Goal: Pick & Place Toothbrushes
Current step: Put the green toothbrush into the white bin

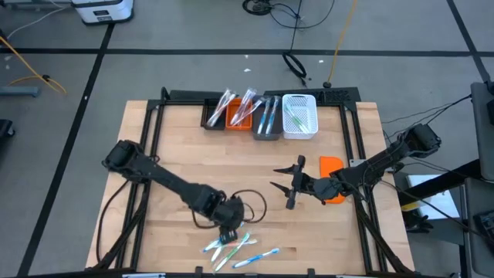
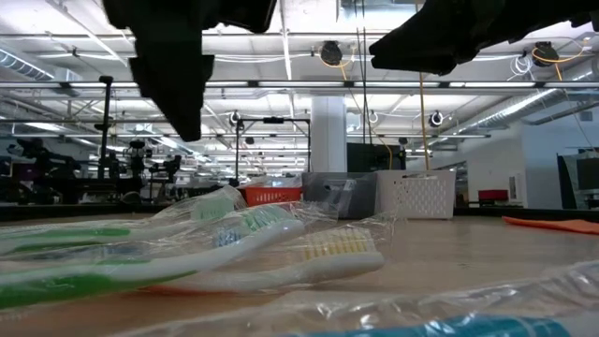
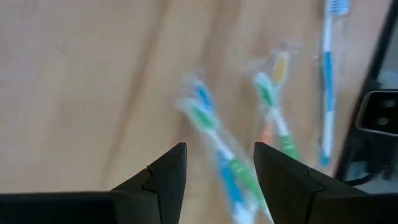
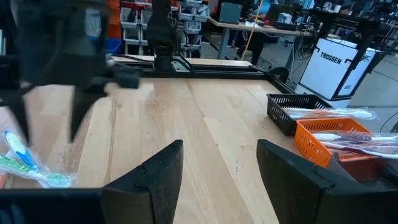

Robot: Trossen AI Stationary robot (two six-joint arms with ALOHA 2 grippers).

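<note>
The loose wrapped toothbrushes (image 1: 238,249) with blue, green and white plastic handles lie in a small heap near the front edge of the light wooden table (image 1: 185,147). The left gripper (image 1: 229,231) hangs just above this heap with its two dark fingers apart and nothing between them. At the far edge from the heap stands a row of small bins: black mesh (image 1: 213,113), orange (image 1: 238,116), grey (image 1: 267,117) and white (image 1: 299,116), each holding toothbrushes. The right gripper (image 1: 289,185) waits over the bare middle boards, its fingers spread and empty, beside a flat orange block (image 1: 332,165).
</note>
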